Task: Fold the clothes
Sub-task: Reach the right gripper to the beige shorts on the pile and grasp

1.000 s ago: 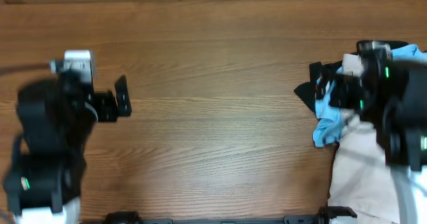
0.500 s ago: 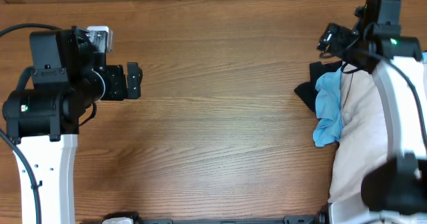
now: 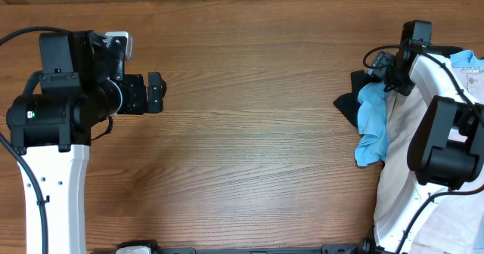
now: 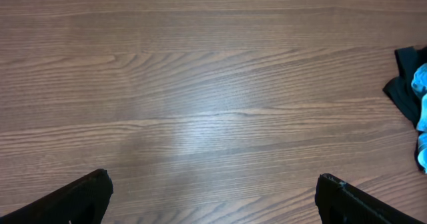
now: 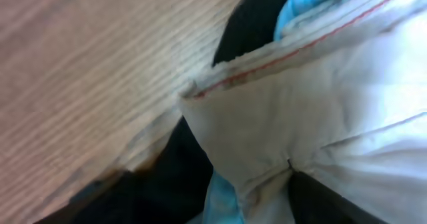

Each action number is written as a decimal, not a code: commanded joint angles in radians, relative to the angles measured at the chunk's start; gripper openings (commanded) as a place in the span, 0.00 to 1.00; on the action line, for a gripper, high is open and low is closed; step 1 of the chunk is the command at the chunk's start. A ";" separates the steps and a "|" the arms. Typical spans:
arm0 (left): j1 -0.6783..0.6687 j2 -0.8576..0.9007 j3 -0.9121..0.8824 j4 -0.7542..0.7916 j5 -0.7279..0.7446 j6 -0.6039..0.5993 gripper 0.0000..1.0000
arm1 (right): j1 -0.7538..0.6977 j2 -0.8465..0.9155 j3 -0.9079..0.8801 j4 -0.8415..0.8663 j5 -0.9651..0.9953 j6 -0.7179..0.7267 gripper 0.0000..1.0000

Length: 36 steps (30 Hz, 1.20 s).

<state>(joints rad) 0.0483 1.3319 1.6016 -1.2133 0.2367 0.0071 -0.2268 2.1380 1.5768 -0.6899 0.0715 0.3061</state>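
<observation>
The beige shorts [image 3: 404,163] lie crumpled at the table's right edge, partly under my right arm. In the right wrist view their red-stitched hem and pale cloth [image 5: 320,97] fill the right half of the frame. My right gripper [image 3: 387,65] sits at the far end of the pile, and its fingers [image 5: 250,194] are closing on a puckered fold of the beige cloth. My left gripper [image 3: 156,93] is open and empty over bare wood at the far left, its fingers wide apart [image 4: 212,181].
A sky-blue shirt [image 3: 372,129] and a black garment [image 3: 348,103] lie against the left side of the shorts. Both show at the right edge of the left wrist view: the shirt [image 4: 421,84] and the black garment [image 4: 402,91]. The wooden table [image 3: 249,133] spans the middle.
The right gripper swung from the pile to the far edge, then came back down onto the beige cloth. The left arm settled, its gripper a little further right.
</observation>
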 commanded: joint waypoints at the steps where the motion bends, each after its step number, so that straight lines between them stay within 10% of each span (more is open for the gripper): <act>1: 0.003 0.010 0.027 -0.002 0.019 0.012 1.00 | -0.005 0.002 0.015 0.024 0.035 0.002 0.64; 31: 0.003 0.019 0.027 -0.012 0.023 0.013 1.00 | -0.047 0.019 -0.002 0.056 -0.018 -0.135 0.72; 36: 0.003 0.021 0.027 -0.013 0.024 0.013 1.00 | -0.048 0.019 -0.003 0.056 0.034 -0.136 0.59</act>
<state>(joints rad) 0.0483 1.3441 1.6016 -1.2270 0.2508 0.0071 -0.2798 2.1387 1.5768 -0.6376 0.0776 0.1875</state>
